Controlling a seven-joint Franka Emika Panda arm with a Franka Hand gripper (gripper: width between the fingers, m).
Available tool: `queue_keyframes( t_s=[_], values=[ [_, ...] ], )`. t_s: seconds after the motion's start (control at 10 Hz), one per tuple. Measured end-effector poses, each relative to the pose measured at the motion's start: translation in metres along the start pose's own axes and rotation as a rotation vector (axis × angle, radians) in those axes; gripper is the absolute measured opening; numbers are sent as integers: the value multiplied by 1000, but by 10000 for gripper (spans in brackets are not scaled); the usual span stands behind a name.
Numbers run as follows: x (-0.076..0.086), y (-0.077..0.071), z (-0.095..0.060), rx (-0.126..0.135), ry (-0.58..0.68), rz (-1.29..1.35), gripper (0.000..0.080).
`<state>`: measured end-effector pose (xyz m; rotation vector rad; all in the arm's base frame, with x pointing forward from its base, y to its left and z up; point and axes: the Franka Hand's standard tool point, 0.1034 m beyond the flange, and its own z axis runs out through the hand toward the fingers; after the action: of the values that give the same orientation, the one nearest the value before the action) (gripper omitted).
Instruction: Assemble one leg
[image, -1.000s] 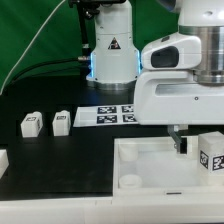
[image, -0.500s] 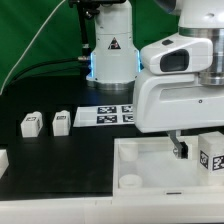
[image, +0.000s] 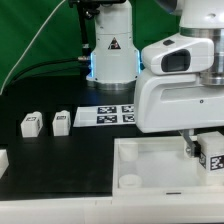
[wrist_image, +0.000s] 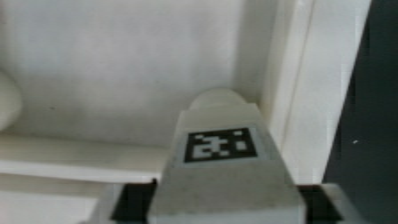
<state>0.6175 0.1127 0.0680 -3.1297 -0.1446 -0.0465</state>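
Observation:
My gripper (image: 204, 151) is shut on a leg (image: 212, 157), a small white post with a black-and-white tag. It holds the leg over the large white tray part (image: 150, 162), near that part's front corner at the exterior view's right. In the wrist view the leg (wrist_image: 222, 165) fills the space between my dark fingers (wrist_image: 134, 203), its tip pointing at the tray part's inner corner by the rim (wrist_image: 294, 90). I cannot tell whether the leg touches the tray. Two more legs (image: 30, 124) (image: 62, 122) stand on the black table at the exterior view's left.
The marker board (image: 112, 115) lies behind the tray part. The arm's white base (image: 110, 50) stands at the back. Another white part (image: 3, 158) shows at the exterior view's left edge. A corner socket (image: 128, 183) sits at the tray part's front left.
My gripper has turned slightly and closed on the leg. The loose legs have not moved.

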Motion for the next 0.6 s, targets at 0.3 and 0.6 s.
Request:
queue_keyframes(
  t_s=[0.3,0.6],
  values=[
    [0,0,0,0,0,53,290],
    [0,-1,0,4,-1,250,290]
  ],
)
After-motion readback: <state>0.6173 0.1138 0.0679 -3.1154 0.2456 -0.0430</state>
